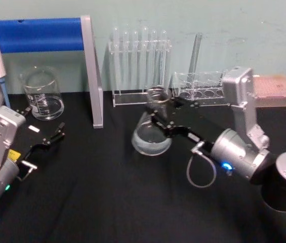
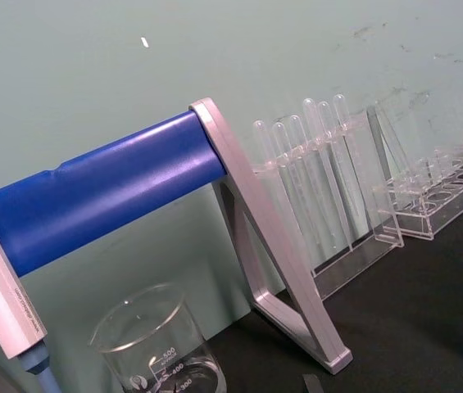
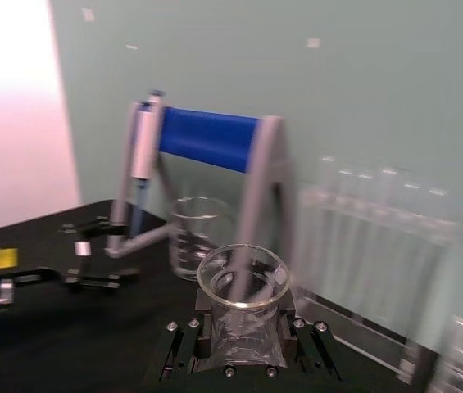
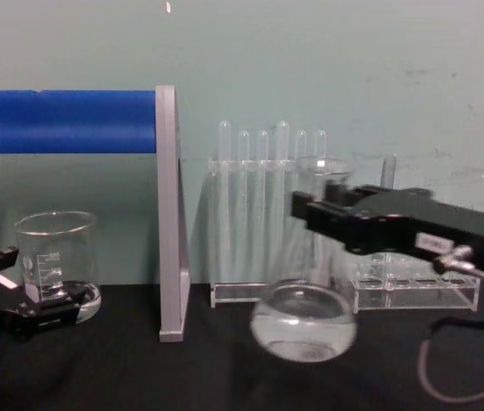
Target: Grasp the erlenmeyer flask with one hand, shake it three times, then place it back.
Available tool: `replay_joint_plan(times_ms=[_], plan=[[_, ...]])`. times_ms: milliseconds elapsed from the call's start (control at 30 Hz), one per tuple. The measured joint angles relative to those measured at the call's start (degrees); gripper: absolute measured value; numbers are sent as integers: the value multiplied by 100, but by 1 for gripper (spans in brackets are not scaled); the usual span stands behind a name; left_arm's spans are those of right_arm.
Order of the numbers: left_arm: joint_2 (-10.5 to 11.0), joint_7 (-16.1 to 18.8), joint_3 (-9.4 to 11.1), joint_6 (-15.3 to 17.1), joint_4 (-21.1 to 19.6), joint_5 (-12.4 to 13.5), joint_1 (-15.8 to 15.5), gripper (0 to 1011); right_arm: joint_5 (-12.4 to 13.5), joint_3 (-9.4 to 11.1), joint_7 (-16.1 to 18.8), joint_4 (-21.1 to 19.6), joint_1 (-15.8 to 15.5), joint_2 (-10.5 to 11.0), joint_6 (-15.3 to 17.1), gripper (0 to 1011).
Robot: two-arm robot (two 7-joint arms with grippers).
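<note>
Flask neck clenched in my right claw; my left claw parked, released, near beaker, marks "500", "400" readable.

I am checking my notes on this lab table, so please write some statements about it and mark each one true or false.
1. The right gripper grips the erlenmeyer flask at its neck. True.
2. The left gripper holds the beaker. False: it is open, apart from the beaker, holding nothing.
3. Test tubes stand in a rack behind the flask. True.
4. The beaker stands to the flask's right. False: it stands to its left, under the blue bar.
</note>
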Motion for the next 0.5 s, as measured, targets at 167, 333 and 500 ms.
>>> replay_joint_plan(times_ms=[167, 333, 500], plan=[[0, 0, 0, 0, 0, 0, 0, 1001, 86, -288, 229, 128, 183, -42, -37, 448], [0, 0, 0, 0, 0, 0, 0, 1001, 148, -374, 247, 172, 243, -41, -67, 448], [0, 0, 0, 0, 0, 0, 0, 1001, 200, -289, 27, 136, 198, 47, -112, 448]])
